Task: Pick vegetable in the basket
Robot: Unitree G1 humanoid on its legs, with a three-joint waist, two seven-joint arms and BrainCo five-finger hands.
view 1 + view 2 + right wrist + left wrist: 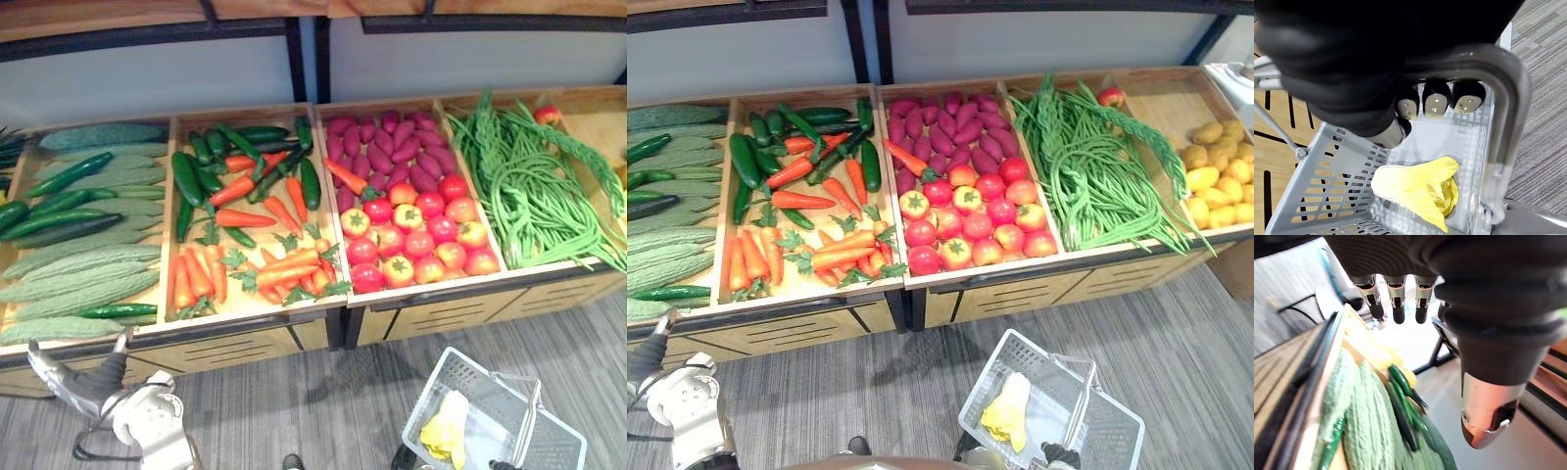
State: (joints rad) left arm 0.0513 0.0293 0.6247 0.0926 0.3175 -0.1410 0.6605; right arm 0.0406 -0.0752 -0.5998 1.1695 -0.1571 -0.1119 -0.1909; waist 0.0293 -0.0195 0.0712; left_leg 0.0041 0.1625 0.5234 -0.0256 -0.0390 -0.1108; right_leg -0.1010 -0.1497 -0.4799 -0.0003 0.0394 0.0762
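Gripping the grey handle (1508,122) of a pale plastic basket (460,360), the right hand (1400,73) has its fingers (1436,100) curled round the bar, which the right wrist view shows from close up. Directly beneath that hand, a yellow leafy vegetable (1415,188) lies on the basket's floor. The left hand (73,384) hangs open and holds nothing, its fingers straight in its own wrist view. Just beyond its fingertips lie bumpy bitter gourds (1366,431) and dark cucumbers (1400,396) in a wooden stand (245,338). The head views add carrots (284,264), tomatoes (416,235) and long beans (529,186). The right eye view also takes in potatoes (1220,176).
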